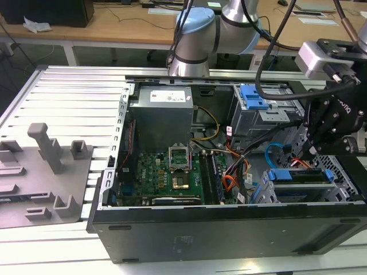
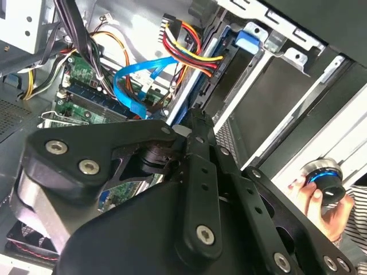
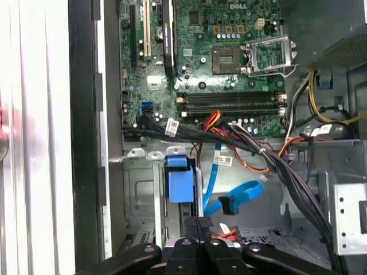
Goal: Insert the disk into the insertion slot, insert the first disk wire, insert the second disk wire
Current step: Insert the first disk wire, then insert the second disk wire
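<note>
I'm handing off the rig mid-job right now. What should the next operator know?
Gripper: fingers together, low over the insertion slot. I cannot tell whether they pinch a wire.
Disk: lies in the slot on its blue carrier, so insertion looks done.
Wires: the blue flat cable hangs loose, and its black plug looks unconnected. The red-yellow wire bundle runs toward the slot, its black plug at the disk's edge.
To do: the blue flat cable at least. Check the other wire.
</note>
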Tool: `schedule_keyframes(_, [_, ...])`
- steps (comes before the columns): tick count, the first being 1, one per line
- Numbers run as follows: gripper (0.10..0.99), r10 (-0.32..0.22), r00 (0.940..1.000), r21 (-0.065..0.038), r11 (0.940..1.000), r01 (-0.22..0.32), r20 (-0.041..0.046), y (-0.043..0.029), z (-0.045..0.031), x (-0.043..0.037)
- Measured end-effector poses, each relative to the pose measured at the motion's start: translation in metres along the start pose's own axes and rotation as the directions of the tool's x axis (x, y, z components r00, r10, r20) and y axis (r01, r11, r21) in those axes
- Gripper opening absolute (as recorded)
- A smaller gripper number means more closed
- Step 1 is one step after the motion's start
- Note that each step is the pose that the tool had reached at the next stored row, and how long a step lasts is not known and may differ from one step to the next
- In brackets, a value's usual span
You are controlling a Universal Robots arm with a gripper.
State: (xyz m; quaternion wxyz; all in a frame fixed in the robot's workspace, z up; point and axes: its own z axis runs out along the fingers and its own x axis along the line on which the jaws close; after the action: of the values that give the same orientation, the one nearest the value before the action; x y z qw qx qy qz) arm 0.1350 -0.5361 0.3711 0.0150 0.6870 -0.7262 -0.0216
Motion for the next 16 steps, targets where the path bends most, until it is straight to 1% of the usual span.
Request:
schedule_keyframes(4, [0.106,0.000,1.0000,0.000,1.0000,0.000,-0.0002,0.0019,0.0002,0.0001])
schedule_keyframes(16, [0.106,0.000,1.0000,0.000,1.0000,0.000,-0.0001,0.0024,0.0003,0.0001])
